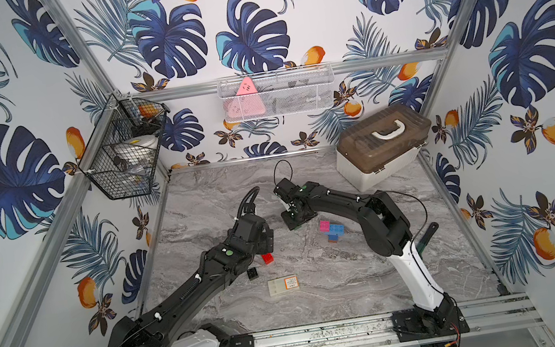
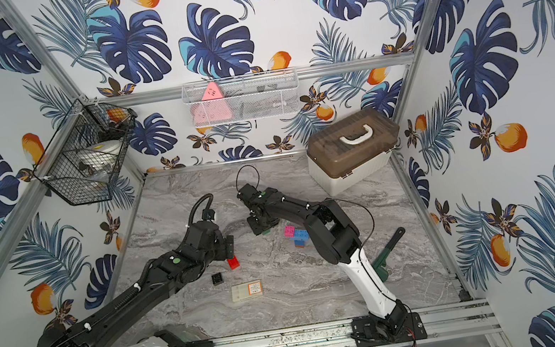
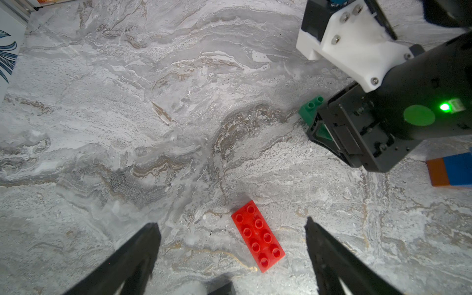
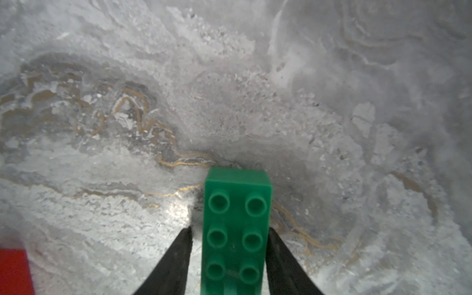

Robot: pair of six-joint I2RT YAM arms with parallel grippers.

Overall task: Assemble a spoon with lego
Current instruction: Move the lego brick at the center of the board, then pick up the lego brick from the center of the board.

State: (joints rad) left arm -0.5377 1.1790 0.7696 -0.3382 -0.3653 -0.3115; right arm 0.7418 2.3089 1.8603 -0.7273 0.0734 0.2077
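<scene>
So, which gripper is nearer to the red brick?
Left. The left gripper hangs open just over the red brick; the right gripper is farther off, around the green brick.

Left tool [image 2: 230,251] poised over red brick [image 2: 233,263] on marble tabletop [image 2: 286,292]; jaw spread not readable from here. Right tool [image 2: 262,229] points down, green brick [image 2: 266,232] peeking out at tip. Partial spoon [image 2: 296,235] just beside it: pink and blue head, blue-and-orange stem. Black brick [image 2: 217,278] near beige box [image 2: 247,291]. Dark green handled item [image 2: 387,247] beyond right arm [image 2: 329,233]. Lidded storage box [image 2: 352,150] in far right corner.
</scene>
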